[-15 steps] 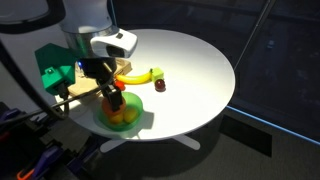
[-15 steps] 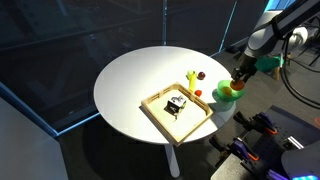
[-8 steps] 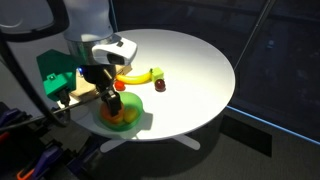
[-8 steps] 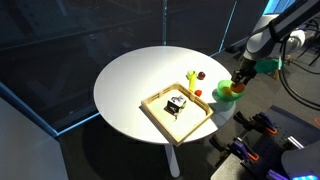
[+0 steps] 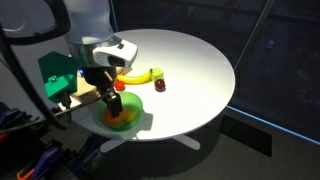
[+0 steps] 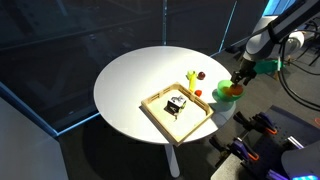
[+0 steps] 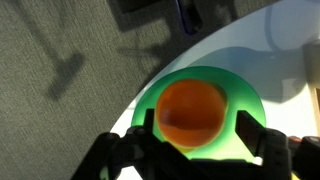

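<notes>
Jaws are easing wider than before: gripper (image 7: 197, 130) is hanging part-open and empty, straddling the orange ball (image 7: 190, 110) sitting directly beneath in the green bowl (image 7: 248, 98).

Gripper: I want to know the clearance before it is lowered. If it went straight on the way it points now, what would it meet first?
The gripper points down at the orange lying in the green bowl, so it would most likely meet the orange first. The wrist view does not show how much gap is left.
</notes>
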`<state>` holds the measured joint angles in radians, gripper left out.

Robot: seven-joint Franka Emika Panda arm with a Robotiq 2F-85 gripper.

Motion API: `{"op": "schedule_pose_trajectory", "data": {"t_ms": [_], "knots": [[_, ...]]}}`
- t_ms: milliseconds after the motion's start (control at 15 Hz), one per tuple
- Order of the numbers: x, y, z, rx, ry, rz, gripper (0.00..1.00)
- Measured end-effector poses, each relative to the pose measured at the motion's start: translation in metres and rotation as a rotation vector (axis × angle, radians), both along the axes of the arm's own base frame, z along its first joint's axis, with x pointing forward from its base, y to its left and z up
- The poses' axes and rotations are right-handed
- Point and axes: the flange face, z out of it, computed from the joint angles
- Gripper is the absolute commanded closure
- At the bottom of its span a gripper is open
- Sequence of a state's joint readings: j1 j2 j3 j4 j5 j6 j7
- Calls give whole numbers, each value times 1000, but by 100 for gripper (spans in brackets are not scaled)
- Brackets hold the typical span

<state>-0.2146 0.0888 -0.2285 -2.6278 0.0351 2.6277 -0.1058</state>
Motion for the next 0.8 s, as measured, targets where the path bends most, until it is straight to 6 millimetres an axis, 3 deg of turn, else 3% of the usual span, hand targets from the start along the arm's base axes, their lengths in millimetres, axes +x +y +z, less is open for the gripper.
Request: {"op": "schedule_pose_trajectory", "data": {"t_ms": [800], "knots": [[5,0,7,-6,-18,-1,0]]}}
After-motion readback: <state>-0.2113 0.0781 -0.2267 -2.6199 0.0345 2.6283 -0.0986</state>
